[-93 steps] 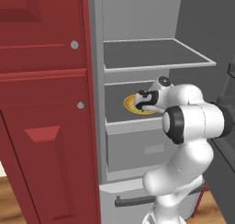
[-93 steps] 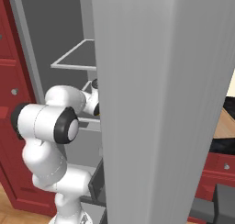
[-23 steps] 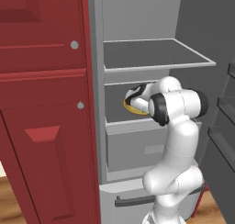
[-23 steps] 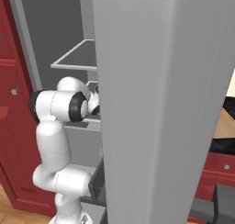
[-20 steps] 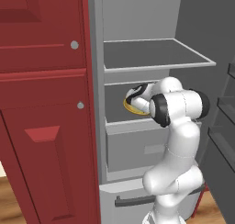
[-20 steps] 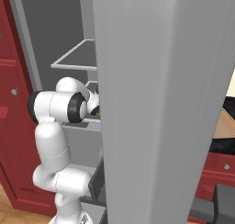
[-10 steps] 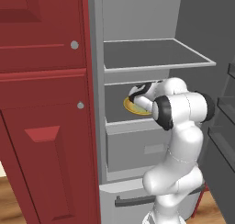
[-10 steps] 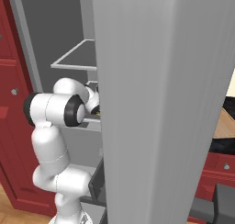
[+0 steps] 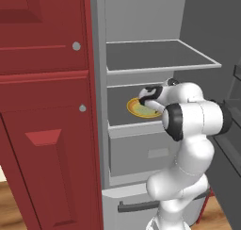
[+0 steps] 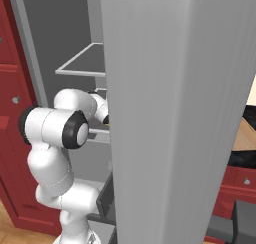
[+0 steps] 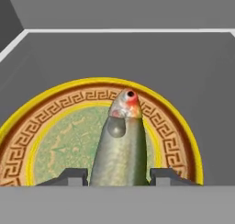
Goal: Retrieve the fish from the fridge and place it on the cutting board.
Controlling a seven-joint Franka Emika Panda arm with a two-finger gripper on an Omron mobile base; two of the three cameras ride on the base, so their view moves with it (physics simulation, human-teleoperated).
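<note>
Inside the tall grey fridge (image 9: 141,45), on its middle grey shelf (image 9: 120,109), the white arm's two dark fingers (image 11: 71,176) are standing apart on either side of the small slender grey-green fish (image 11: 120,147), and the fish's body is filling the gap between them. Whether the pads are already pressing its flanks I cannot tell, since only the tips are rising into the hand view. The fish is over the round yellow-orange plate with a greenish centre (image 11: 55,149), its reddish head pointing away from the hand toward the fridge's back wall. From the left base view the gripper (image 9: 149,96) is reaching in over the plate, just above it.

The step in hand looks like lifting the fish clear of the plate, so retrieval is only beginning. The next move probably calls for drawing the fish out past the shelf edge and the open grey door (image 10: 175,113) before carrying it to the cutting board.
</note>
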